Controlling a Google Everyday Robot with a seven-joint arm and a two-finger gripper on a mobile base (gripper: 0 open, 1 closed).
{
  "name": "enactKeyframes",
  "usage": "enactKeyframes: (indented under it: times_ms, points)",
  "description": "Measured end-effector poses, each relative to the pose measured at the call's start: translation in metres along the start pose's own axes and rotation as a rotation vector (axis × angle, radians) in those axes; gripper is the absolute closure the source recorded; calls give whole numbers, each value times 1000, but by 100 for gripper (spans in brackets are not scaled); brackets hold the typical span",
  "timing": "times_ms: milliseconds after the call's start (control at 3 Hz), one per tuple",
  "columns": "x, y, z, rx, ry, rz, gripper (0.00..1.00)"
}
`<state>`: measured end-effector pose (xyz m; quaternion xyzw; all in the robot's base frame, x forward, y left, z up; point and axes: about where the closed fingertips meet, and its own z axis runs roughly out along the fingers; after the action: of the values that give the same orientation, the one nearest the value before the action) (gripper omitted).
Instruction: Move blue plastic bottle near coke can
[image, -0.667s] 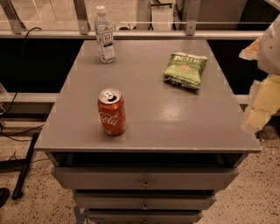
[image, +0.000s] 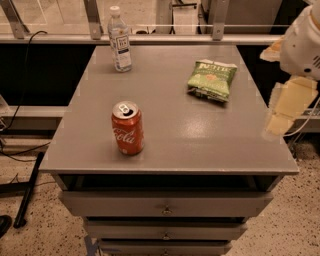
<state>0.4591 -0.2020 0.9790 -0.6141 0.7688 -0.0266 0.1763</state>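
Observation:
The blue plastic bottle (image: 120, 40) stands upright at the far left corner of the grey table (image: 200, 140); it is clear, with a white cap and a printed label. The red coke can (image: 128, 128) stands upright near the table's front left, well apart from the bottle. My gripper (image: 286, 110) hangs at the right edge of the view, just off the table's right side, far from both the bottle and the can. It holds nothing that I can see.
A green chip bag (image: 212, 79) lies flat at the table's back right. Drawers (image: 165, 206) sit under the tabletop. A metal railing (image: 165, 30) runs behind the table. Cables and a black stand leg lie on the floor at the left.
The view has not shifted; the gripper sits a little lower and more in view at the right. The bottle, can and bag have not moved.

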Motion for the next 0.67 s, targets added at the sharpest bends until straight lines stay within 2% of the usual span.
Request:
enactKeyframes:
  times_ms: [667]
  points:
    - [-75, -84, 41, 54, -174, -2, 0]
